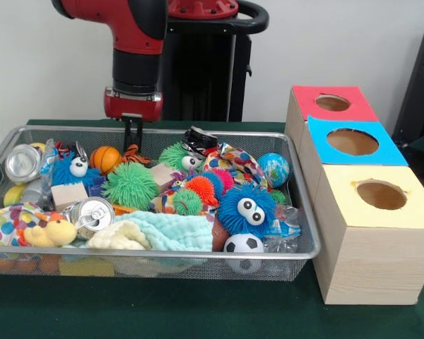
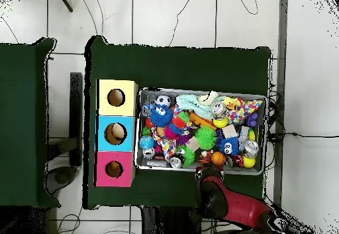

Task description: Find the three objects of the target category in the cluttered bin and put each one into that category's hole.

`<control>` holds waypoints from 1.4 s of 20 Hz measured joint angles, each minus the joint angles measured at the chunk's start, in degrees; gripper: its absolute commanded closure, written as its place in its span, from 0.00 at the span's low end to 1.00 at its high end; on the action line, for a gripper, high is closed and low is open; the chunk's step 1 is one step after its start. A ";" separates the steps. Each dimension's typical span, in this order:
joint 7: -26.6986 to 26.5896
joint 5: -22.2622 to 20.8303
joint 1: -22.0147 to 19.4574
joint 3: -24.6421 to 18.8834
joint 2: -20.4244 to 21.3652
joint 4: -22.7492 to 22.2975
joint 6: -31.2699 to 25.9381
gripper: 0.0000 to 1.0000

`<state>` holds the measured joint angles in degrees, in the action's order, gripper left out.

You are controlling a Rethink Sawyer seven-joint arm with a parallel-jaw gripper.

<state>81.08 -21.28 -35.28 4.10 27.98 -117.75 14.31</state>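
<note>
Where the green table (image 1: pixel 198 318) spreads widest, we log the wire bin (image 1: pixel 297 205) crammed with toys, the red-topped box's hole (image 1: pixel 332 103) just beside it. The gripper (image 1: pixel 133 133) hangs above the bin's far edge; whether clenched or released we cannot tell. Two cans (image 1: pixel 22 163) (image 1: pixel 90 213) lie at one end, apparently a third (image 1: pixel 197 140) at the back.

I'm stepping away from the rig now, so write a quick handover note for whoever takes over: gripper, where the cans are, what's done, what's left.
Gripper: hangs over the wire bin's far rim, at an orange striped toy; open or shut can't be told.
Cans in the bin: one at the front view's left end, one near the front, a black crushed one at the far side.
Red-topped box hole: nothing visible inside.
Done: nothing visibly delivered. Left: all three cans.
</note>
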 measured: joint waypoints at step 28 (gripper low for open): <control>-0.01 -3.68 -28.21 -24.53 12.39 -6.57 -25.02 1.00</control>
<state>81.07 -24.96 -63.49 -20.43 40.37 -124.32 -10.71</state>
